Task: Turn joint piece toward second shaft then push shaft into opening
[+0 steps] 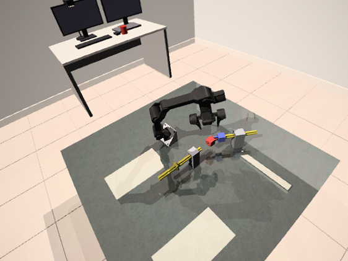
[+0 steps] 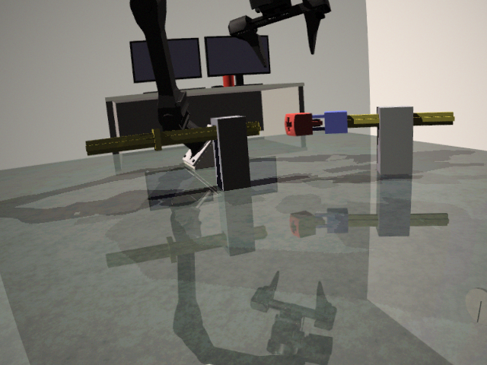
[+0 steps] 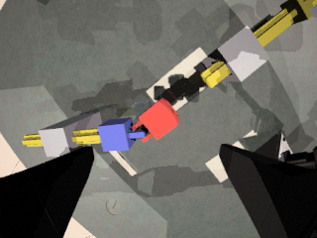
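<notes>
The red joint piece (image 1: 210, 141) (image 2: 299, 124) (image 3: 158, 119) hangs on hinges from a blue piece (image 1: 221, 137) (image 2: 336, 122) (image 3: 115, 135) on the first yellow shaft (image 1: 251, 132) (image 2: 434, 119) (image 3: 85, 136), held by a grey block (image 1: 238, 138) (image 2: 395, 141) (image 3: 54, 142). Its opening faces the second shaft (image 1: 166, 172) (image 2: 118, 143) and looks roughly in line with it. That shaft passes through the second block (image 1: 194, 158) (image 2: 233, 153) (image 3: 243, 55); a gap separates its end from the opening. My gripper (image 1: 209, 127) (image 2: 288, 60) is open and empty, above the joint piece, touching nothing.
A raised collar (image 1: 176, 166) (image 2: 157, 139) sits on the second shaft, outside its block. Pale rectangles (image 1: 194, 243) and a narrow pale strip (image 1: 266, 172) lie on the dark reflective floor area. A desk (image 1: 152, 26) with monitors stands behind the arm.
</notes>
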Motion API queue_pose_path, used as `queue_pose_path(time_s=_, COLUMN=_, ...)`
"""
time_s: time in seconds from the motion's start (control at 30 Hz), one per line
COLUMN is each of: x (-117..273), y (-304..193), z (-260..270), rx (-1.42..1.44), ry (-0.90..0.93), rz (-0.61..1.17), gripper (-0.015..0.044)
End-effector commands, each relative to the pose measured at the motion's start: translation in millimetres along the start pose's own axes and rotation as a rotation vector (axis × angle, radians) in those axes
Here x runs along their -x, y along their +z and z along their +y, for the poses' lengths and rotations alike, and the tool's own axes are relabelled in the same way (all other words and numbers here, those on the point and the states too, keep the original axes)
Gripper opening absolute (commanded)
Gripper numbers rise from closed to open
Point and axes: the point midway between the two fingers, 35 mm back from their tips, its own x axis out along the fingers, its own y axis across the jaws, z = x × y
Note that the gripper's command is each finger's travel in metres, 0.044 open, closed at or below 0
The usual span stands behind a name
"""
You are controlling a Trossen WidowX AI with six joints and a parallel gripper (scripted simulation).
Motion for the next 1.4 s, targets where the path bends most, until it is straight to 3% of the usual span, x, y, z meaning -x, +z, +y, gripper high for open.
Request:
queue_pose_path(time_s=0.0, x=4, y=1, z=0, rx=0.025, ry=0.008, rz=0.008, gripper=0.044)
queue_pose_path(time_s=0.2, x=2, y=4, z=-3, rx=-0.031, ry=0.012, rz=0.023, gripper=0.044)
queue_pose_path(time_s=1.13, x=-42, y=62, z=-68, rx=-0.866, ry=0.06, rz=0.428, gripper=0.044)
queue_pose_path(time_s=1.37, x=-43, y=63, z=-69, rx=-0.885, ry=0.06, rz=0.437, gripper=0.044)
